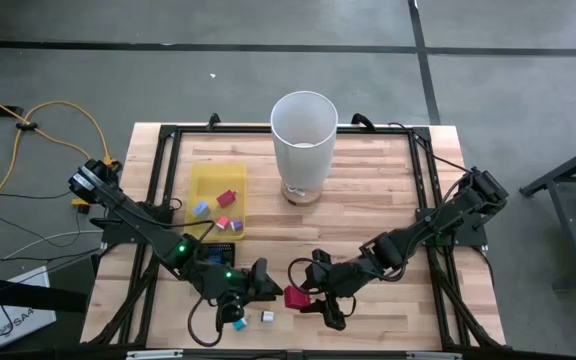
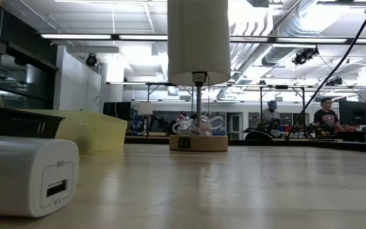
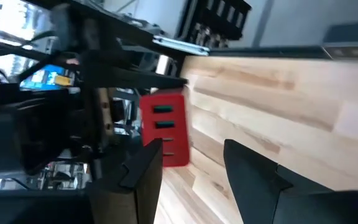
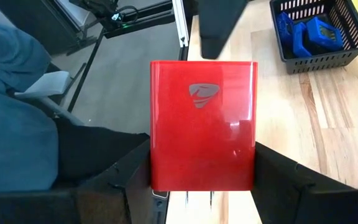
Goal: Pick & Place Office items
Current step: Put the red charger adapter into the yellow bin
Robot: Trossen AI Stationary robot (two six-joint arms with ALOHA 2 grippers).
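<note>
Right end effector (image 1: 313, 297) clamped on a red block (image 4: 202, 124), high over the desk (image 1: 368, 210) near its front edge; right wrist view shows both fingers pressed on the block's sides. Left end effector (image 1: 251, 288) just beside it, fingers (image 3: 143, 180) apart and nothing between them, pointing toward the same red block.

Step in hand looks like passing the red block to the left gripper. To do it well: keep the squeeze steady, let the left fingers close on the block before letting go. The yellow tray (image 1: 200, 184), already holding small red, pink and blue pieces, and the black tray (image 4: 347, 51) with blue items (image 4: 306, 32) are the likely targets afterwards; which one is meant can't be told.

A teal piece (image 1: 239, 324) and a white piece (image 1: 266, 317) lie on the desk just by the left end effector, waiting.

Hard to see: in the high view the black tray is mostly under the left arm. Low view shows neither end effector; a white charger (image 2: 27, 175) and a lamp with a white shade (image 1: 304, 140) fill it. The block is clear of the desk. A person in dark clothing shows at the right wrist view's edge, cut off.
</note>
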